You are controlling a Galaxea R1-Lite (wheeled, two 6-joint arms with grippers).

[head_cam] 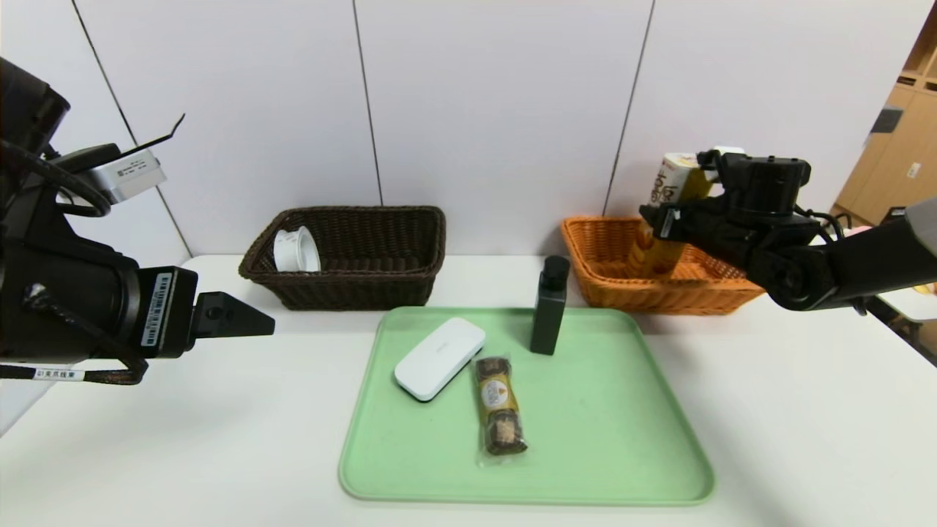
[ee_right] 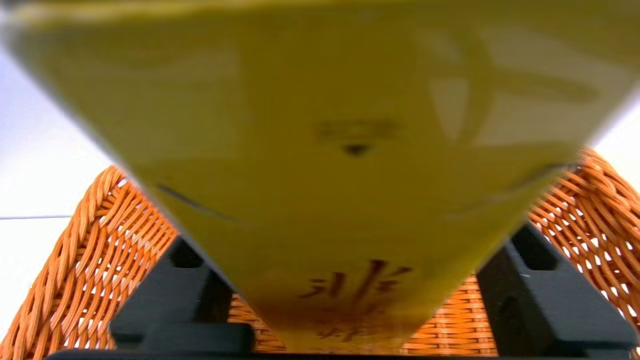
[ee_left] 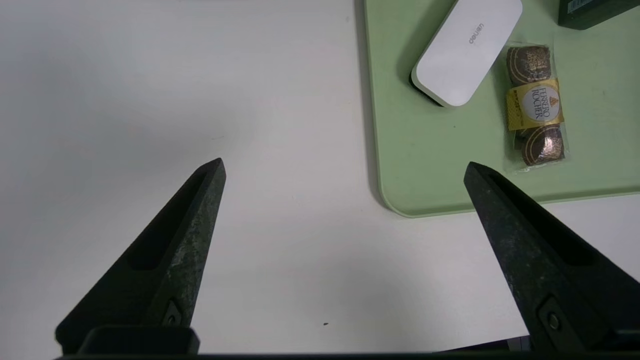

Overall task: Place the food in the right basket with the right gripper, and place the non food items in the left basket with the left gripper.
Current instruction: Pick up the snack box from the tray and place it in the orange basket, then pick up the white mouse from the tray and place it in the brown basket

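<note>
White table and white wall panels. From the head, the right gripper (head_cam: 662, 219) is over the orange basket (head_cam: 607, 274), the yellow snack box (head_cam: 670, 219) standing inside. Its wrist camera shows the box between spread fingers; a grip cannot be told. The left gripper (ee_left: 345, 167) gapes wide beside the green tray (ee_left: 395, 165).

We hold our left arm over the table's left edge, its left gripper (ee_left: 345, 167) angled downward with the jaws spread wide. Our right arm reaches toward the table's far right corner, the right gripper (head_cam: 677, 219) nearly level.
</note>
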